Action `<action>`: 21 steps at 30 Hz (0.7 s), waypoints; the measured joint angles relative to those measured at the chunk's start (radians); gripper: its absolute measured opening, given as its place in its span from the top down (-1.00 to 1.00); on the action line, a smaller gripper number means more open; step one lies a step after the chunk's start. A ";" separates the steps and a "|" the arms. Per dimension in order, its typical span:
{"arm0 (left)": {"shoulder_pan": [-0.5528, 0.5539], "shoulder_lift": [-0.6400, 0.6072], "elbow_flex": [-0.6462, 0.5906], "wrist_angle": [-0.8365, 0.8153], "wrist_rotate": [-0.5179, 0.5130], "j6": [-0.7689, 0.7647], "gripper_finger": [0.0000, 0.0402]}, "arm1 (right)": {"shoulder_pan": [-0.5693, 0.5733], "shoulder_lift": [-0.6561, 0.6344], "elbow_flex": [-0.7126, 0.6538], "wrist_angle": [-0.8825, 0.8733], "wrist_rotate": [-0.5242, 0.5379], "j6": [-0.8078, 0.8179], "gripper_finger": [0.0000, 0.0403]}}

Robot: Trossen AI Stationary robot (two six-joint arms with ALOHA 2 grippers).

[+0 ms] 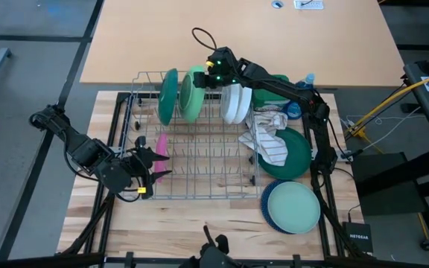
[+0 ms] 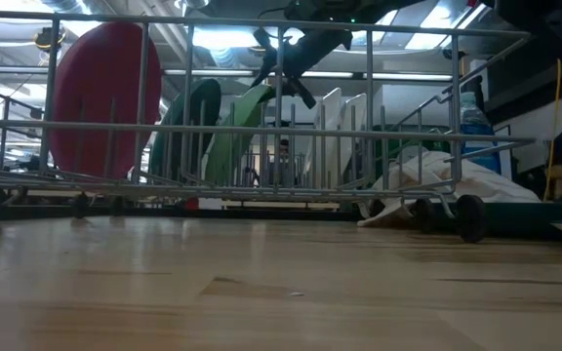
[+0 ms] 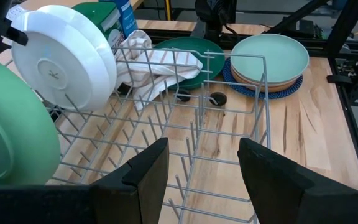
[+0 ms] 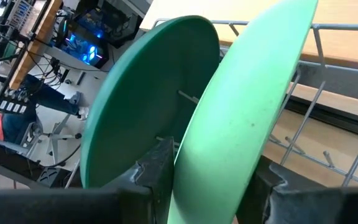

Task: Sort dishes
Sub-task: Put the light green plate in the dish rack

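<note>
The right gripper (image 4: 213,171) has its two dark fingers (image 4: 157,168) on either side of the light green plate (image 4: 247,106), which stands on edge. Just to the left of it stands the dark green plate (image 4: 145,106), upright too. Both sit inside the wire rack (image 4: 328,74).

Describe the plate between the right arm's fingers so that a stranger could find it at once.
Look at the wire dish rack in the middle of the wooden table. At its far end plates stand on edge in a row. The light green plate is second from the left, between a darker green plate and white plates, with the right gripper around its rim.
</note>
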 joint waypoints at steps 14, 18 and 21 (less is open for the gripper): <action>0.000 0.000 0.000 0.000 0.000 0.000 0.08 | 0.016 0.000 0.010 -0.018 -0.071 0.008 0.35; 0.000 0.000 0.000 0.000 0.000 0.012 0.08 | 0.017 0.000 0.055 -0.099 -0.046 0.004 0.35; 0.000 0.000 0.000 0.000 0.000 0.013 0.08 | 0.017 0.000 0.099 -0.188 -0.013 -0.006 0.35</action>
